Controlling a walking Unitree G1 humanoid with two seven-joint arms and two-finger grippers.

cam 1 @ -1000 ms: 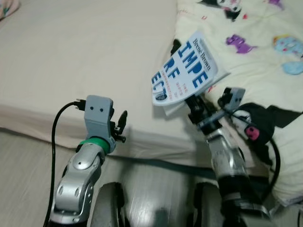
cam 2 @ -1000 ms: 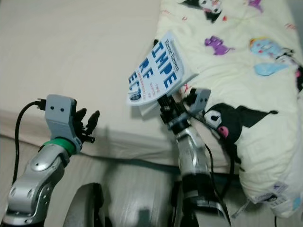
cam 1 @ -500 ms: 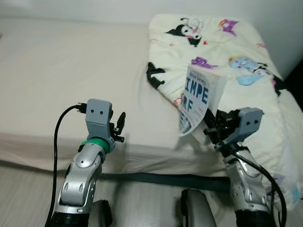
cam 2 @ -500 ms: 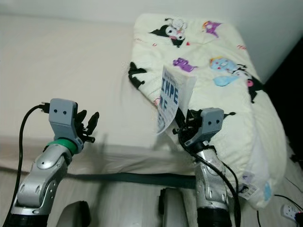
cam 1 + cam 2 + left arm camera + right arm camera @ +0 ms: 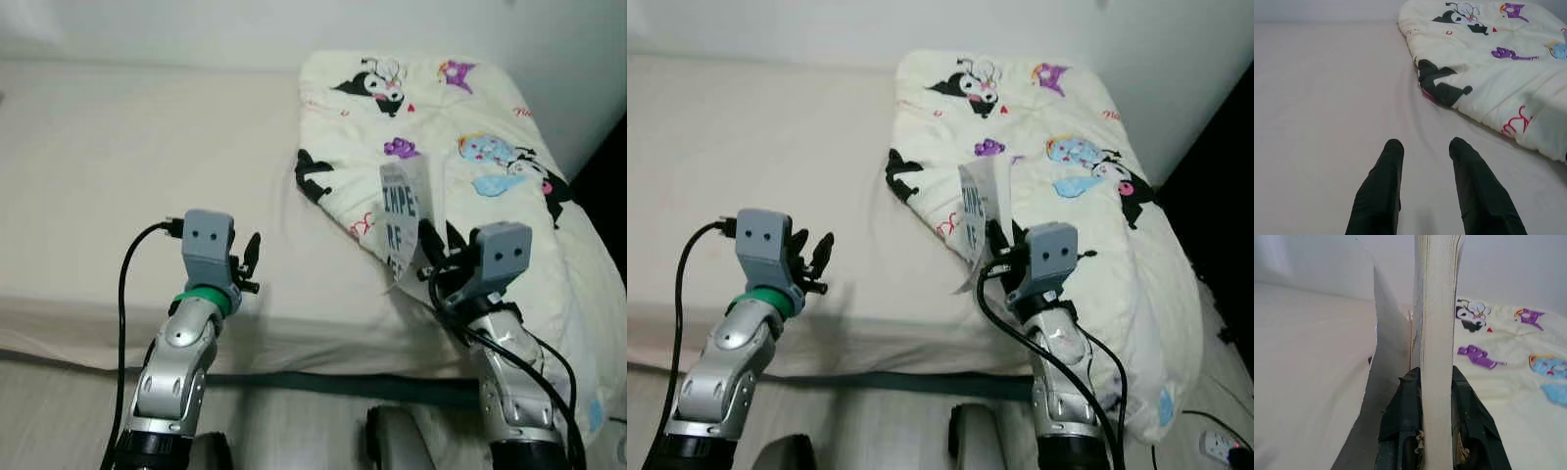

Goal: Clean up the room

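We stand at the edge of a bed covered in a plain cream sheet, both silver arms raised before us. Our right gripper holds a paperback book upright, its two black fingers clamped on the lower edge of the page block, one on each side. The book's white cover bears large blue letters, and the cover leaf has fanned a little away from the pages on one side. The book stands in the air above the near side of the bed, over the lower edge of a cream quilt printed with black, purple and blue cartoon figures. That quilt lies bunched along the right part of the mattress and spills over its near edge toward the floor.

Our left gripper hovers above the bare sheet near the bed's front edge, well apart from the book, holding nothing. Its fingers are apart, with a clear strip of sheet showing between them in the left wrist view, and the quilt's near corner lies ahead of them. A black cable loops from the grey wrist housing down along the left arm. Pale wood-look floor shows beneath the bed's edge.
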